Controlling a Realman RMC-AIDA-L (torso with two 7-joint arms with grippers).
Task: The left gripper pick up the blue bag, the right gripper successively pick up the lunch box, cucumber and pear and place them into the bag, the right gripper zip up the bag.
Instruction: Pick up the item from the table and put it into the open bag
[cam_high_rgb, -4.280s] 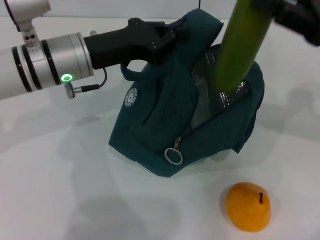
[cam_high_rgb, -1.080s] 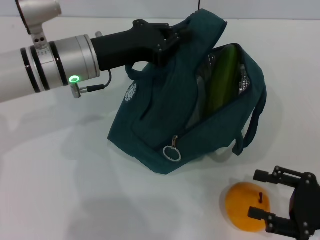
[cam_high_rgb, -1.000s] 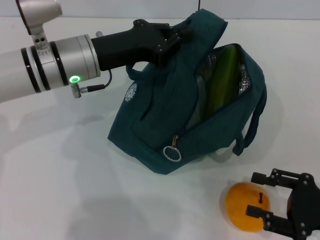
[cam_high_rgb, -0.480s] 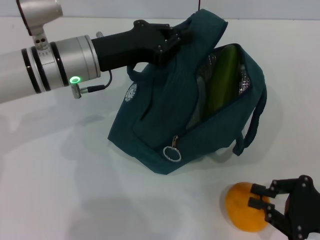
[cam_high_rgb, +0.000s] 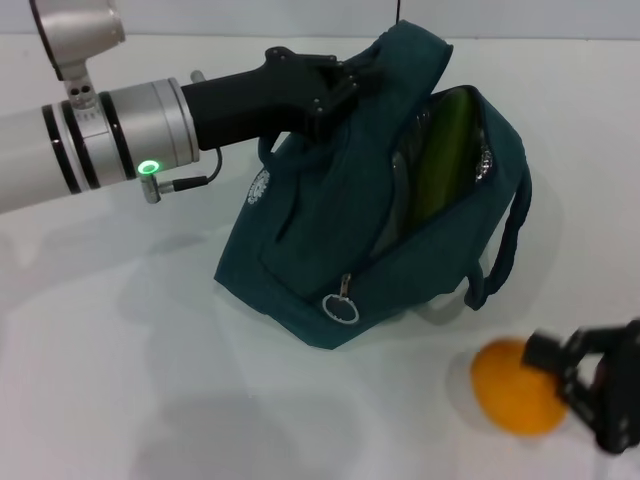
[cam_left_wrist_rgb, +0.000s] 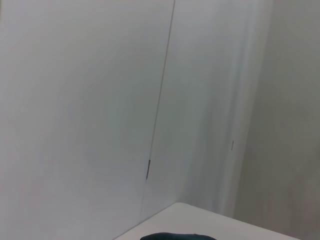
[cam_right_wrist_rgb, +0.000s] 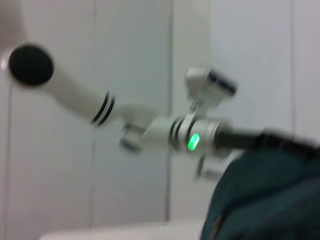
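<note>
My left gripper (cam_high_rgb: 345, 78) is shut on the top of the blue bag (cam_high_rgb: 320, 235) and holds it up with its mouth open. The bag also shows in the right wrist view (cam_right_wrist_rgb: 265, 195), and a sliver of it in the left wrist view (cam_left_wrist_rgb: 175, 236). The dark green cucumber (cam_high_rgb: 445, 150) leans inside against the silvery lining. I cannot make out the lunch box. At the front right, my right gripper (cam_high_rgb: 562, 393) is shut on the orange-yellow pear (cam_high_rgb: 512, 400), the fingers pinched together on its stem. Both are blurred by motion.
The zipper's metal ring pull (cam_high_rgb: 340, 310) hangs at the bag's front corner. A loose handle (cam_high_rgb: 508, 240) droops on the bag's right side. The white table (cam_high_rgb: 120, 380) stretches out to the left and front. The left arm's green light (cam_right_wrist_rgb: 192, 141) shows in the right wrist view.
My right gripper has closed on the pear and shifted it a little to the right. The left gripper and the bag have barely moved.
</note>
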